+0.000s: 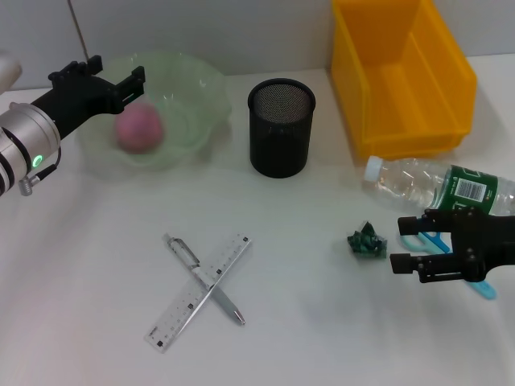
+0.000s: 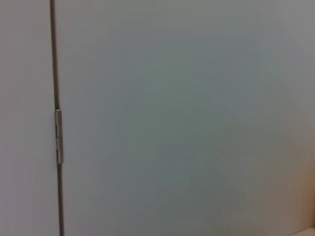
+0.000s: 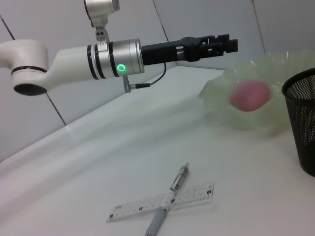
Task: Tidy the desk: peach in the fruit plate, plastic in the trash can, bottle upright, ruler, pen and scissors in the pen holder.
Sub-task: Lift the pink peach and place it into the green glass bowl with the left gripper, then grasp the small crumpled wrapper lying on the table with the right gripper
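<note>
A pink peach [image 1: 139,129] lies in the pale green fruit plate [image 1: 201,84] at the back left. My left gripper [image 1: 121,69] hovers open and empty just above the plate's left rim; it also shows in the right wrist view [image 3: 224,44]. A clear bottle [image 1: 438,183] with a green label lies on its side at the right. My right gripper [image 1: 406,244] is open, low over the blue scissors [image 1: 433,239], beside a crumpled green plastic scrap [image 1: 366,241]. A pen [image 1: 183,253] and a clear ruler [image 1: 233,251] lie crossed at the front centre. The black mesh pen holder [image 1: 280,127] stands empty.
A yellow bin [image 1: 400,72] stands at the back right, behind the bottle. The left wrist view shows only a grey wall with a hinged seam [image 2: 58,135]. The right wrist view shows the peach [image 3: 251,95], the pen [image 3: 180,178] and the ruler [image 3: 197,192].
</note>
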